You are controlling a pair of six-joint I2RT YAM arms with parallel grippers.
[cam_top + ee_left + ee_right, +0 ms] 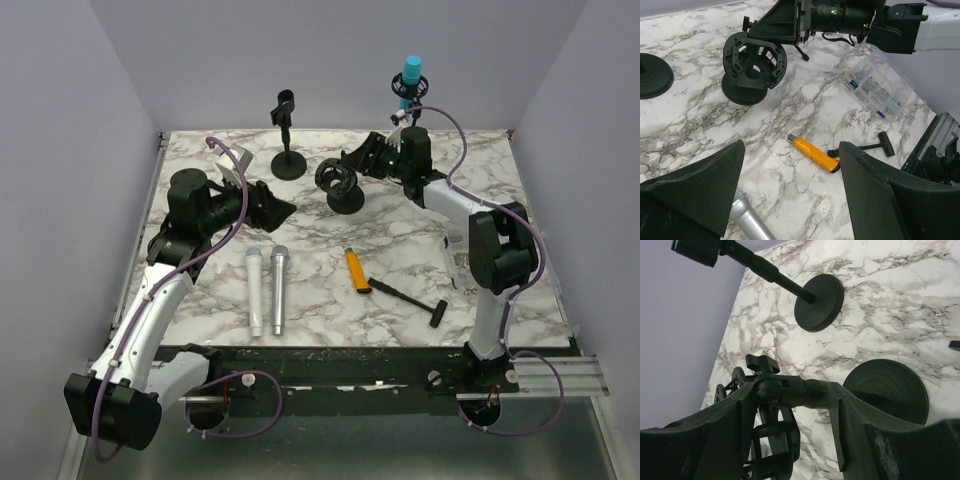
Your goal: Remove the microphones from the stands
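Note:
A teal microphone (pixel 411 80) sits upright in a black shock mount at the back edge. A white and a silver microphone (pixel 255 290) (pixel 279 288) lie side by side on the marble table; one head (pixel 750 222) shows in the left wrist view. An empty black shock-mount stand (pixel 340 185) (pixel 754 60) stands mid-table. My right gripper (pixel 352 165) (pixel 792 390) is opening around that stand's swivel joint (pixel 785 390). My left gripper (pixel 285 210) (pixel 792 150) hovers open over bare marble, holding nothing.
An empty clip stand (pixel 288 140) (pixel 820 302) stands behind the shock mount. An orange tool (pixel 357 270) (pixel 815 154) and a black T-handle tool (pixel 410 300) lie at centre right. A clear plastic box (pixel 877 90) lies under the right arm. Purple walls enclose the table.

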